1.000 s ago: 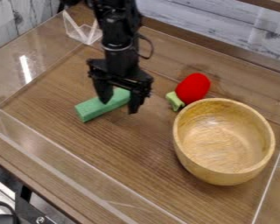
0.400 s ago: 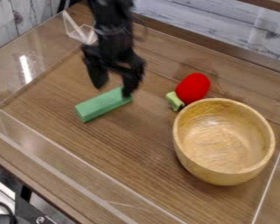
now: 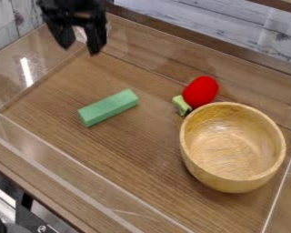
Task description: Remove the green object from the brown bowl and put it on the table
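One green object [image 3: 108,107] is lying on the table [image 3: 124,168], and one brown bowl [image 3: 233,146] is sitting there too. One red round object [image 3: 200,90] is resting beside the bowl. One gripper [image 3: 79,37] is hanging above.

Block on the table, bowl to its right.
The green object [image 3: 108,107] lies on the table [image 3: 135,155], left of the brown bowl [image 3: 233,146]; gripper [image 3: 80,36] behind it, apart.

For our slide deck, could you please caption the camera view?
Green object lies on the table, outside the empty brown bowl; the open hand hangs above.
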You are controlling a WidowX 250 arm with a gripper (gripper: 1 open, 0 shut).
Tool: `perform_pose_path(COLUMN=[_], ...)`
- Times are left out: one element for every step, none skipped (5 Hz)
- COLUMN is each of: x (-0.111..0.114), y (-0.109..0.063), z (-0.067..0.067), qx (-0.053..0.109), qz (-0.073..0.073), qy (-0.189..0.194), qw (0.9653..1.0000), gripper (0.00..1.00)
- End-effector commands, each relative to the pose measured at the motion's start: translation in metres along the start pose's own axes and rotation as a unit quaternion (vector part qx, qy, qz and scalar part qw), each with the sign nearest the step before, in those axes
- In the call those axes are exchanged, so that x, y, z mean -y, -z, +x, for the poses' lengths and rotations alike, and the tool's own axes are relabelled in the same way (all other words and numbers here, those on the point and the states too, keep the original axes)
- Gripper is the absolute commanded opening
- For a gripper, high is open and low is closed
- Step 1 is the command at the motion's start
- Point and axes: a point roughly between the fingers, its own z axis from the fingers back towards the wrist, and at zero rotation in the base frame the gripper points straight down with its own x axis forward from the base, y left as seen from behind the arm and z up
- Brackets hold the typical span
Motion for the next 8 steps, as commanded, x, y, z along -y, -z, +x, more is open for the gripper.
perform_pose_path(x=[0.005,0.006,0.007,0.013,0.018,0.024,0.023,0.021], y=[-0.013,-0.005,0.000,-0.012,-0.022,-0.028,-0.019,-0.008], z=[0.012,0.008,0.003,-0.006,-0.011,-0.016,-0.017,-0.016], qx=[0.043,0.039,0.041,0.056,0.067,0.073,0.072,0.069], qz=[-0.001,-0.015,-0.026,-0.028,-0.023,-0.020,-0.022,-0.022], qy=[0.017,0.062,0.089,0.067,0.049,0.037,0.051,0.064], qw=[0.9989,0.9972,0.9948,0.9958,0.9963,0.9965,0.9958,0.9953], gripper=[1.00,1.00,1.00,1.00,1.00,1.00,1.00,1.00])
